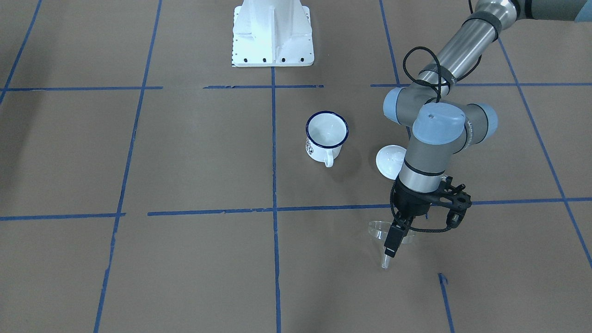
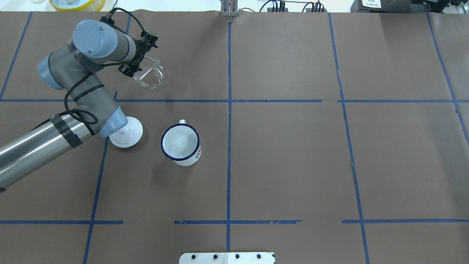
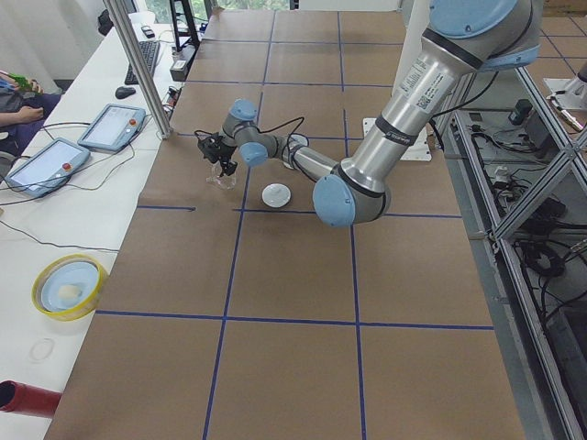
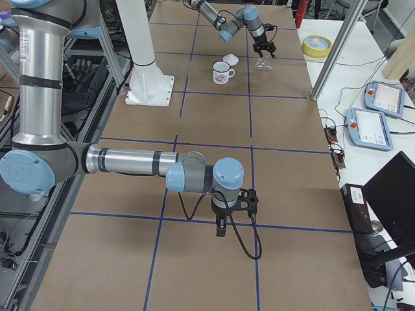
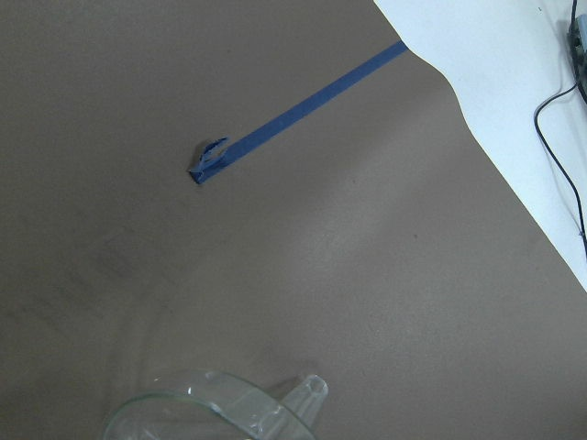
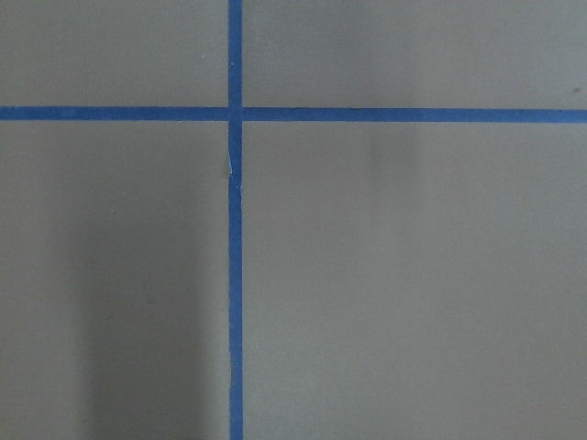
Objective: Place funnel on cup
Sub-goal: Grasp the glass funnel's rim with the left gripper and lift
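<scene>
The clear funnel (image 1: 380, 231) lies on the table at my left gripper (image 1: 393, 243), whose fingers are open; its thin stem points along the table. In the overhead view the funnel (image 2: 149, 73) is at the upper left, beside the gripper (image 2: 132, 69). Its bowl and stem show at the bottom of the left wrist view (image 5: 229, 408). The white cup (image 1: 326, 136) with a dark blue rim stands upright and empty near the table's middle (image 2: 180, 142), well apart from the funnel. My right gripper (image 4: 220, 227) shows only in the exterior right view; it is open.
A white domed lid (image 2: 126, 135) lies between the cup and my left arm, partly under the elbow. The robot's white base (image 1: 273, 32) stands at the table's robot-side edge. A yellow bowl (image 2: 77, 3) sits off the brown mat at the far edge.
</scene>
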Robot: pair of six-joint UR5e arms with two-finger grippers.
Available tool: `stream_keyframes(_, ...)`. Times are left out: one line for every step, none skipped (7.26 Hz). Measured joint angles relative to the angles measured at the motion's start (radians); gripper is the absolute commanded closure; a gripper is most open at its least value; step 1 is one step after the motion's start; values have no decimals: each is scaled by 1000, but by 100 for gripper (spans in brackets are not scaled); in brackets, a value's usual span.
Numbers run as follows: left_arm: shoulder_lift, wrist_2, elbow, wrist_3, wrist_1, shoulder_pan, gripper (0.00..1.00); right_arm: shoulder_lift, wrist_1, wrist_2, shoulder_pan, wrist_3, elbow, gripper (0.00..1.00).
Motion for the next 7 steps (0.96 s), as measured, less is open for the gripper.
stream_keyframes(-2,12,13,-2,-17,10,83,0,0,0,0,0,0,0)
stream_keyframes(-1,17,19,-4,-27,19,100,0,0,0,0,0,0,0)
stream_keyframes(1,19,18,-4,-31,25,100,0,0,0,0,0,0,0)
stream_keyframes(3,18,8,-2,-34,25,100,0,0,0,0,0,0,0)
stream_keyframes(6,5,-20,-1,-33,15,100,0,0,0,0,0,0,0)
stream_keyframes(21,-40,-75,0,-28,-13,100,0,0,0,0,0,0,0)
stream_keyframes(53,-114,-147,3,-17,-55,100,0,0,0,0,0,0,0)
